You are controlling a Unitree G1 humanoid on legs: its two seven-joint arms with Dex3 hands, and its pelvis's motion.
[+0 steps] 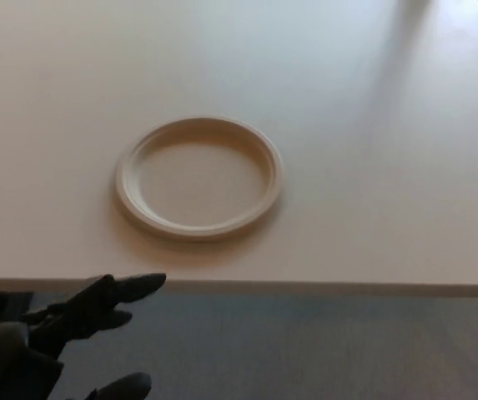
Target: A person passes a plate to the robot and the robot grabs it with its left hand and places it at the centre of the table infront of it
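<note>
Plate (198,177) empty, flat on table (372,167); left hand (63,342) open, holding nothing.

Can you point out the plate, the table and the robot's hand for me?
Round cream plate (198,234): head view, on its near rim.
Pale beige table (372,167): head view, bare top right of the plate.
Black left hand (88,312): head view, on its fingers.

Pale table (372,125), cream plate (198,177) lying flat on it
</note>
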